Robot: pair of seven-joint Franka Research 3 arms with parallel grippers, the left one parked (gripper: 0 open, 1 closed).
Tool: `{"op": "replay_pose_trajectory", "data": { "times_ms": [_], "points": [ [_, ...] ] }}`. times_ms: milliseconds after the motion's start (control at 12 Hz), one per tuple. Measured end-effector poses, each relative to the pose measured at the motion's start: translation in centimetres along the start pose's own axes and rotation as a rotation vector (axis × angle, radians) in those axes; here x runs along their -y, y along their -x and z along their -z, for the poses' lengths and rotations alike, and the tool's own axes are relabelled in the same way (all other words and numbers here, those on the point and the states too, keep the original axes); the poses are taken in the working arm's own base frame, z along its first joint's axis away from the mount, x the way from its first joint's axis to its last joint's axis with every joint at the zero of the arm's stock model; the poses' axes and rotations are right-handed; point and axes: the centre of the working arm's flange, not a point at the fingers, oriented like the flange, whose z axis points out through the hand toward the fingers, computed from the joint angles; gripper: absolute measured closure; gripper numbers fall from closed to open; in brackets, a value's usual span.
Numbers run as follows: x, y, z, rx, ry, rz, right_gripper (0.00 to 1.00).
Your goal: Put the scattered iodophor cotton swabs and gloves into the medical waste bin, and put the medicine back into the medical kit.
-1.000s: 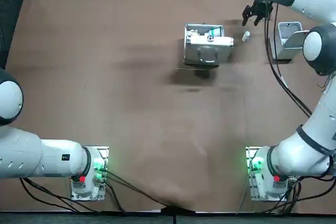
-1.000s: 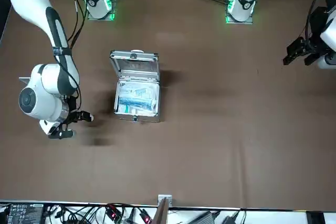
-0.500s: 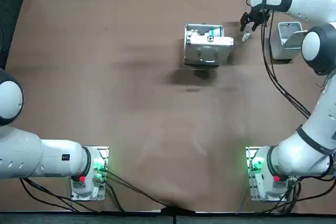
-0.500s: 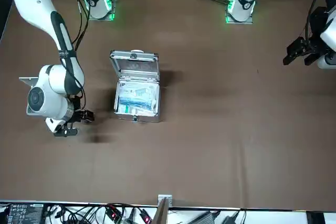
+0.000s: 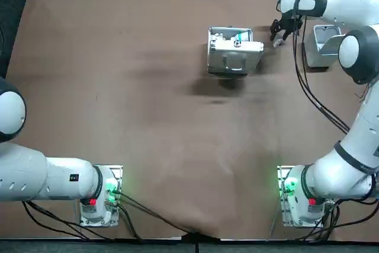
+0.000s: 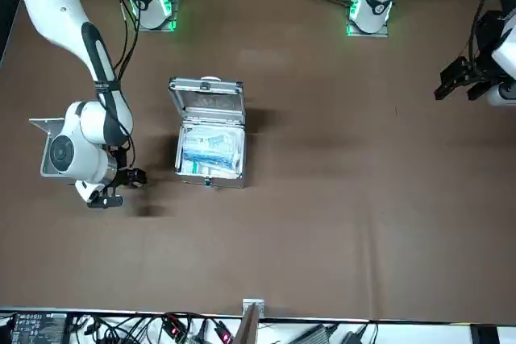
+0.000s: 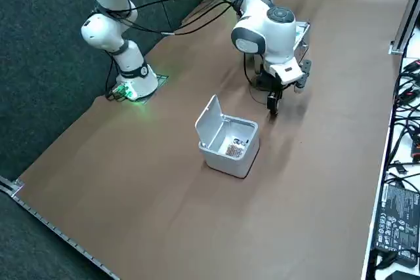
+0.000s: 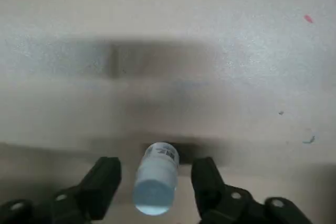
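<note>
right tool [image 8: 154,170] spread apart, straddling medicine bottle [image 8: 156,181] to grasp it | medical kit [image 5: 234,53] open near tool, ready to receive it

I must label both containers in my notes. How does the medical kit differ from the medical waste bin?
The medical kit is a silvery metal case; the medical waste bin is a plain pale box. The kit holds white and blue packets; the bin only a few small bits. Both stand open, lids raised. The open right tool straddles a small bottle between them.
</note>
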Motion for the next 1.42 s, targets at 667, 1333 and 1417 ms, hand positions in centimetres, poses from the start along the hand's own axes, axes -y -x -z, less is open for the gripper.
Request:
{"op": "replay_pose_trajectory", "data": {
  "times_ms": [667, 1333, 1417],
  "points": [
    [0.0, 0.1, 0.4, 0.002, 0.001, 0.001, 0.46],
    [0.1, -0.1, 2.9, 0.000, 0.000, 0.001, 0.61],
    [0.3, -0.3, 4.2, -0.005, -0.001, -0.001, 0.61]
  ]
}}
